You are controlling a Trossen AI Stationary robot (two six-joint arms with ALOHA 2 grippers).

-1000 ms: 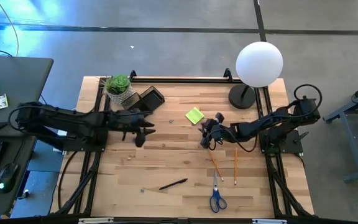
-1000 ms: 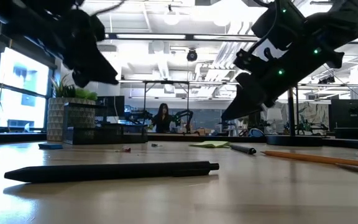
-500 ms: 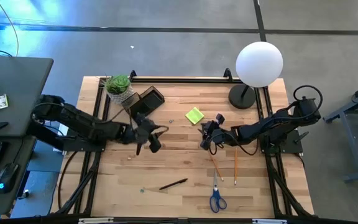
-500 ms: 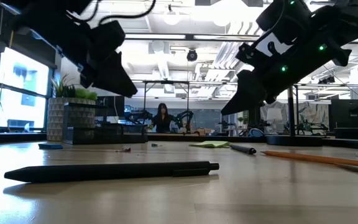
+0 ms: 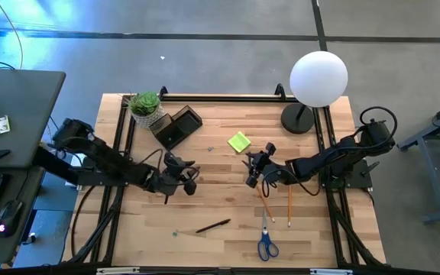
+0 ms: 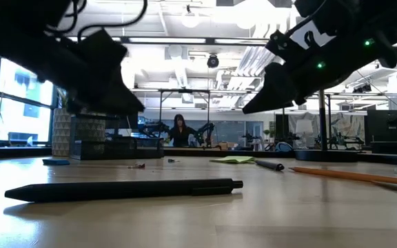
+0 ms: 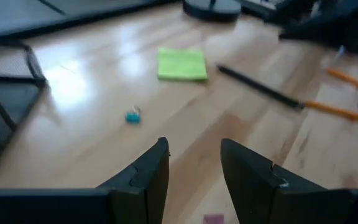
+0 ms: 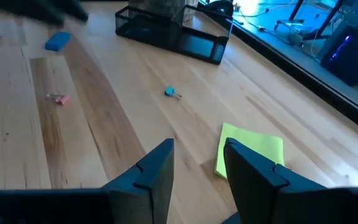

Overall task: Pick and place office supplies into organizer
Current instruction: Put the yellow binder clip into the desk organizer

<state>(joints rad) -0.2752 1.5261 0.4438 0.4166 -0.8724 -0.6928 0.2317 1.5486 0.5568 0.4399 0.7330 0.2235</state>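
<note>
1. No readable writing on any item.
2. Left pincer (image 5: 180, 182) and right pincer (image 5: 255, 169) hover mid-tabletop (image 5: 220, 206), fingers apart, empty.
3. Sticky pad (image 5: 239, 141) lies between them; organizer (image 5: 176, 126) far-left; bare wood at the near-left edge.

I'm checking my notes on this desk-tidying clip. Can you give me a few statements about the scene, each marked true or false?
1. The yellow-green square sticky-note pad lies inside the black mesh organizer. False: it lies on the wooden table.
2. The blue-handled scissors lie near the table's front edge. True.
3. The left tool holds a pen. False: it is open and empty.
4. The right tool is open, near the sticky-note pad. True.
</note>
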